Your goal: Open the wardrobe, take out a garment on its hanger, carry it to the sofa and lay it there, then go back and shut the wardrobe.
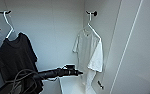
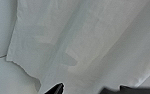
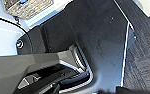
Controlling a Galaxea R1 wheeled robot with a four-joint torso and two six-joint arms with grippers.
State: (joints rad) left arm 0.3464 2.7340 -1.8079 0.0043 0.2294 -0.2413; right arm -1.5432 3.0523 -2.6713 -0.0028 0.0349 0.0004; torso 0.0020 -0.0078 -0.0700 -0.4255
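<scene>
Where garment hangs inside open wardrobe, long axis runs vertical, hem down, collar up under hanger on black hook by right wall. Open door edge just beside it. Black shirt well apart at left, bare back wall between. My left gripper near garment's lower half, not touching; jaws open, both arms.

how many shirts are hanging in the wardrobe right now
2. A black shirt hangs on the left, and the white garment hangs on the right near the open door. Others may be hidden beyond the frame.
</scene>
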